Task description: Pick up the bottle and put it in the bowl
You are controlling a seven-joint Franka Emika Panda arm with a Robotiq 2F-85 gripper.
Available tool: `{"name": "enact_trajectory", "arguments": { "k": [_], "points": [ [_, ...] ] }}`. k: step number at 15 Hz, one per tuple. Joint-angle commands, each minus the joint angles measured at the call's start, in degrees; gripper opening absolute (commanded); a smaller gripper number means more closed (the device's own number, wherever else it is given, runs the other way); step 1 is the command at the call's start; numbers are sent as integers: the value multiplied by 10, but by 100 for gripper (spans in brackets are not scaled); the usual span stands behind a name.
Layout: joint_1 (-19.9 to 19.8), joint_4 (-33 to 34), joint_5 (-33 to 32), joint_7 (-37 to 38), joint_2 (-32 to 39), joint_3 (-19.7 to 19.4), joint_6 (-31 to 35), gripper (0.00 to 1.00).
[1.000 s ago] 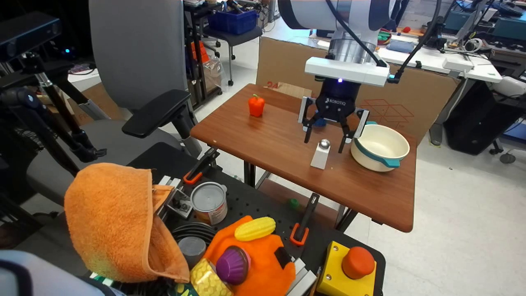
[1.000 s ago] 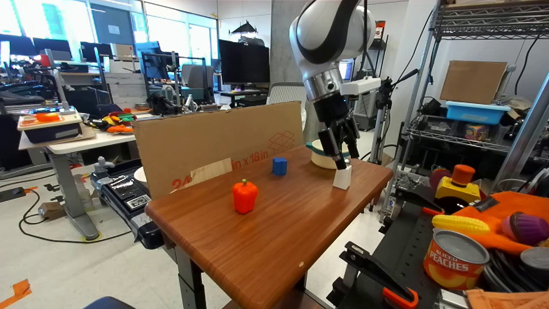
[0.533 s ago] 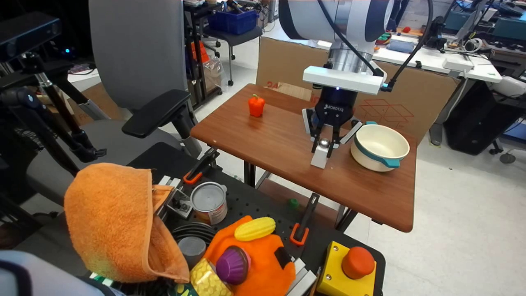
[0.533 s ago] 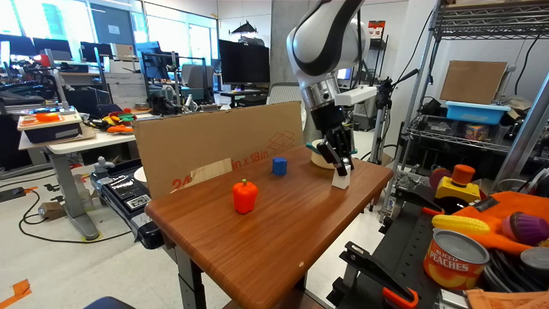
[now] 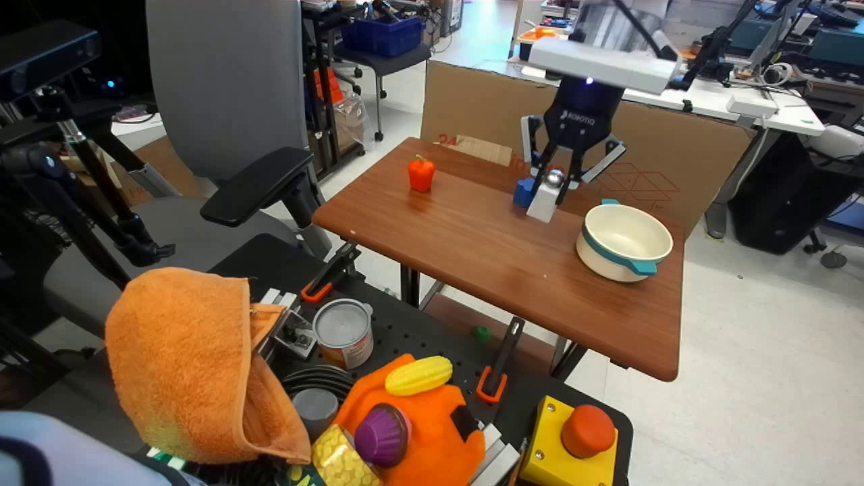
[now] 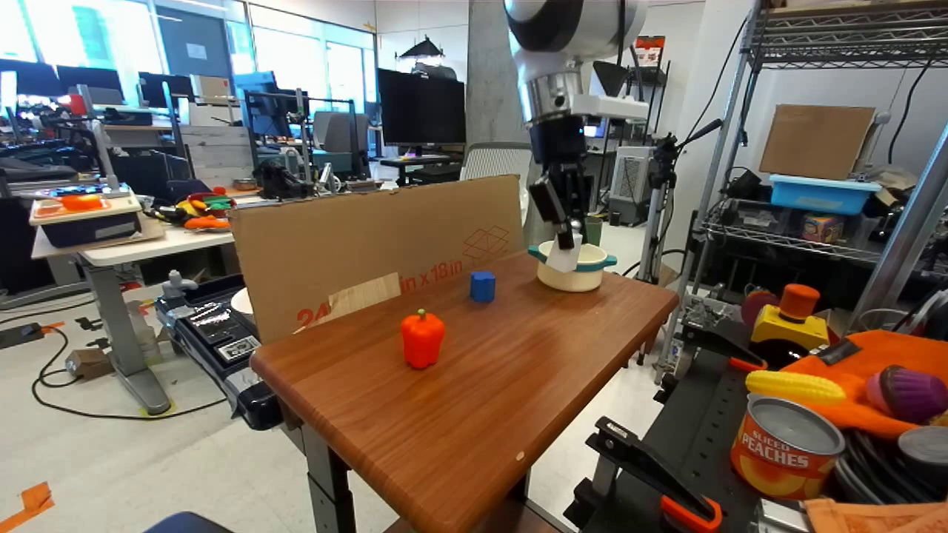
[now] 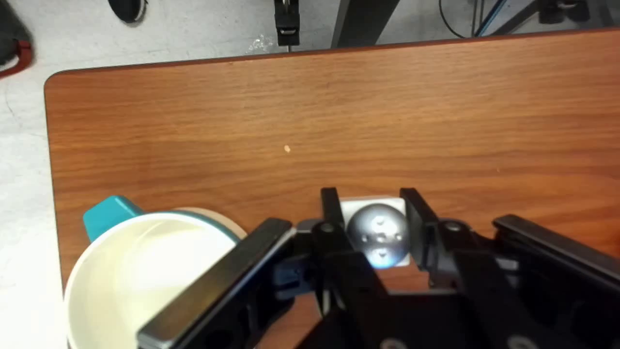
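Note:
The bottle, white and tapered with a round silver cap, hangs above the table, slightly tilted, in an exterior view [image 5: 541, 206]. My gripper [image 5: 549, 189] is shut on its upper part, one finger on either side. In the wrist view the cap [image 7: 379, 232] shows from above between the fingers [image 7: 332, 206]. The bowl, cream with teal handles, stands on the table beside the held bottle [image 5: 626, 233], its visible inside bare. In an exterior view the bottle overlaps the front of the bowl [image 6: 581, 281]. To the left in the wrist view lies the bowl's open top [image 7: 111, 281].
An orange-red pepper [image 5: 421, 174] sits toward the table's other end. A small blue object [image 6: 483, 287] stands near the back edge. Cardboard sheets [image 6: 385, 244] rise behind the table [image 6: 444, 400]. A cluttered black cart with a yellow button box [image 5: 567, 445] stands alongside.
The jaws have closed on the bottle. Bottle and gripper have risen off the table and moved back toward the cardboard. Bowl, pepper and blue object stay put.

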Motion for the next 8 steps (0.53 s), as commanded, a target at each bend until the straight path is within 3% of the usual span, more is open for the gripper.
{"name": "enact_trajectory", "arguments": {
  "k": [1, 8],
  "points": [
    [-41, 38, 64, -45, -36, 10, -54, 9],
    [-69, 164, 83, 8, 30, -15, -78, 9]
  ]
}}
